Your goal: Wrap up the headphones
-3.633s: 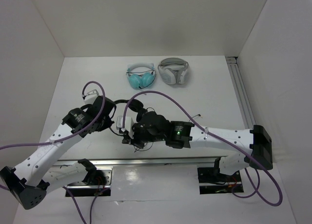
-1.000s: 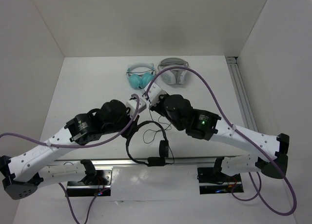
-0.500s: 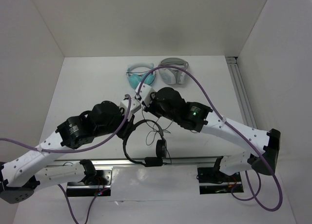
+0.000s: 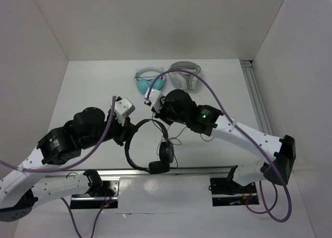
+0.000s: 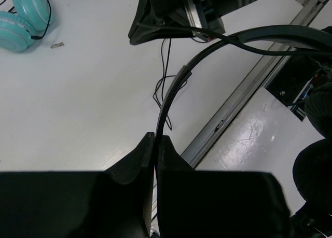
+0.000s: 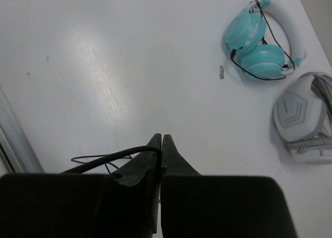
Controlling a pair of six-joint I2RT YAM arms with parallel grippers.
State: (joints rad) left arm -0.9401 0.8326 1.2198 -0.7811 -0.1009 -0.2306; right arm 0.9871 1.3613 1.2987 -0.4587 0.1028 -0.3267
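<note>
The black headphones (image 4: 166, 151) hang lifted over the near middle of the table, their thin headband (image 4: 127, 147) curving left of the two earpads. My left gripper (image 4: 126, 135) is shut on the headband, which shows in the left wrist view (image 5: 174, 90) running up from the closed jaws (image 5: 155, 140). My right gripper (image 4: 158, 115) is shut on the thin black cable (image 6: 106, 157), which leaves the closed jaws (image 6: 161, 139) to the left. A loose loop of cable (image 4: 174, 139) hangs between the grippers.
Teal headphones (image 4: 149, 80) and white-grey headphones (image 4: 184, 75) lie at the back of the table; both show in the right wrist view, teal (image 6: 258, 41) and white-grey (image 6: 301, 113). A metal rail (image 4: 192, 170) runs along the near edge and another (image 4: 258, 100) along the right side.
My left arm has risen, carrying the headband with it. My right gripper has moved toward the back of the table and to the right, still shut on the cable.
</note>
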